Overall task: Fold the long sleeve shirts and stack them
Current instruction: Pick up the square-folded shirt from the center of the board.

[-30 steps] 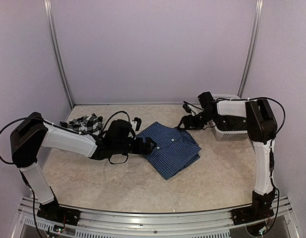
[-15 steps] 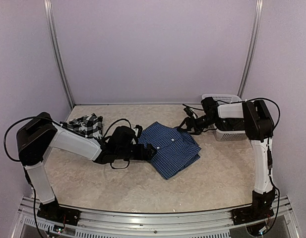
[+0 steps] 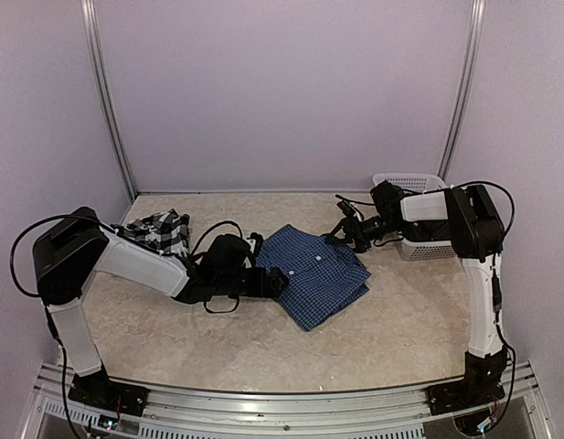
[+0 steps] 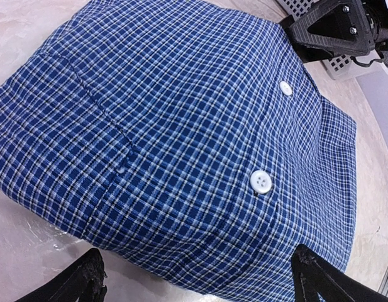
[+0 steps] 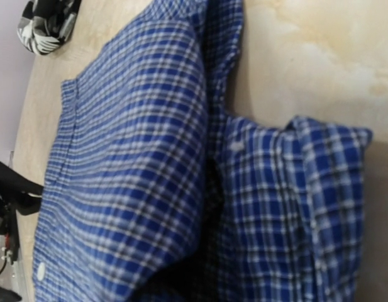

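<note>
well, the blue shirt (image 3: 316, 273) lies folded into a compact packet in the middle of the counter (image 3: 409, 320), button placket up. the plaid shirt (image 3: 158, 229) sits crumpled at the far left, well apart from it. the left claw (image 4: 203, 283) is low at the packet's left edge with its fingers (image 4: 87, 283) spread wide, gripping nothing, the folded edge between them. the right claw (image 3: 352, 229) hovers at the far right corner near the collar, just beside the white basket (image 3: 411, 180). whether it is open or closed i cannot tell, since its own view doesn't show its fingers. the step in hand looks like tidying or shifting the finished fold. to do it well, the left claw should take all layers of the edge together, not just the top one, or the fold will likely peel open. the near corner shows layers slightly offset, so any drag should be slow and flat along the counter, both arms moving together. lifting one side alone would probably let the packet sag and spill.
</note>
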You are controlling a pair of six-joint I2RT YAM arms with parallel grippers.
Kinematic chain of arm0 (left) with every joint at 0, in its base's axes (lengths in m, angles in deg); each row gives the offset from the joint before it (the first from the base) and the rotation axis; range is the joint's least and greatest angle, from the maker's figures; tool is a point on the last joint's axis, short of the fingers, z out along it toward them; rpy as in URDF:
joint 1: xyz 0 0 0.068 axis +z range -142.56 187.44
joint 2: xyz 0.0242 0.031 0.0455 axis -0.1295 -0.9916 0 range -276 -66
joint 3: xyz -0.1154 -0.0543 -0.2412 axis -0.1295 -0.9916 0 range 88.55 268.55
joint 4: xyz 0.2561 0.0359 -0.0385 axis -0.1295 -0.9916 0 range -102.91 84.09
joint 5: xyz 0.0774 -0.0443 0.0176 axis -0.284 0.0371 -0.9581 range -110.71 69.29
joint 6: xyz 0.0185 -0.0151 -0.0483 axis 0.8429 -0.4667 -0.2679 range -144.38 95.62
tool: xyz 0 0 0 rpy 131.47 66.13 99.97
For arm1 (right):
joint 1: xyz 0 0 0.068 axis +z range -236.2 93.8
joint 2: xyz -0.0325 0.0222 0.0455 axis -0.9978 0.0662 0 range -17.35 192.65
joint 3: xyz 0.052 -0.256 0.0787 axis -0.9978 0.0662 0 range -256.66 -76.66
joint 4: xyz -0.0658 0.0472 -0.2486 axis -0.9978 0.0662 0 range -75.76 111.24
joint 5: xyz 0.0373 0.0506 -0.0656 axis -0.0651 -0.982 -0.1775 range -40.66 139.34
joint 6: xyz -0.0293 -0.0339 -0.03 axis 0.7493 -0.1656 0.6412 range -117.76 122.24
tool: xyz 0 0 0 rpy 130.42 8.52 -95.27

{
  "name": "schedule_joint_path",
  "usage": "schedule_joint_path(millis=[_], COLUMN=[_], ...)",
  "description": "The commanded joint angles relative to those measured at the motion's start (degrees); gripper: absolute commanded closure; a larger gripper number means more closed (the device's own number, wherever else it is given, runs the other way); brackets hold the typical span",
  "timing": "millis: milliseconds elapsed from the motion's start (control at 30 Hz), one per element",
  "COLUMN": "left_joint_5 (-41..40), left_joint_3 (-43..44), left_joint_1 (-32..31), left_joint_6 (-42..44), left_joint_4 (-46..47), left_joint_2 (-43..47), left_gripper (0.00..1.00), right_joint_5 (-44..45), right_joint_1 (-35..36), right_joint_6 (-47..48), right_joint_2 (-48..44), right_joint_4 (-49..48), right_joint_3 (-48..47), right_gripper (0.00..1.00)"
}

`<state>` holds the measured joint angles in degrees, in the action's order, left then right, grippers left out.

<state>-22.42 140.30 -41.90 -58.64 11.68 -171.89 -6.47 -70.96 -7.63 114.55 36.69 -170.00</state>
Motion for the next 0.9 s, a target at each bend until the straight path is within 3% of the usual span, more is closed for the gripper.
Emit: schedule_joint_path(millis=[0, 567, 867], left_joint_5=[0.08, -4.84, -5.31], left_joint_3=[0.54, 2.18, 2.56], left_joint_1=[-0.40, -1.78, -2.25], left_joint_6=[0.51, 1.30, 1.72], left_joint_4=[0.70, -2.76, -3.33], left_joint_2=[-1.14, -4.74, -5.78], left_gripper=[0.02, 0.03, 0.03], right_joint_5=[-2.71, -4.86, -5.43], right_joint_1=[-0.28, 7.22, 7.54], right_joint_6=[-0.10, 3.14, 3.66], right_joint_2=[1.69, 5.95, 4.26], right_joint_4=[0.79, 2.84, 3.62], right_joint_3=[2.20, 2.92, 2.44], right_gripper=[0.14, 0.27, 0.34])
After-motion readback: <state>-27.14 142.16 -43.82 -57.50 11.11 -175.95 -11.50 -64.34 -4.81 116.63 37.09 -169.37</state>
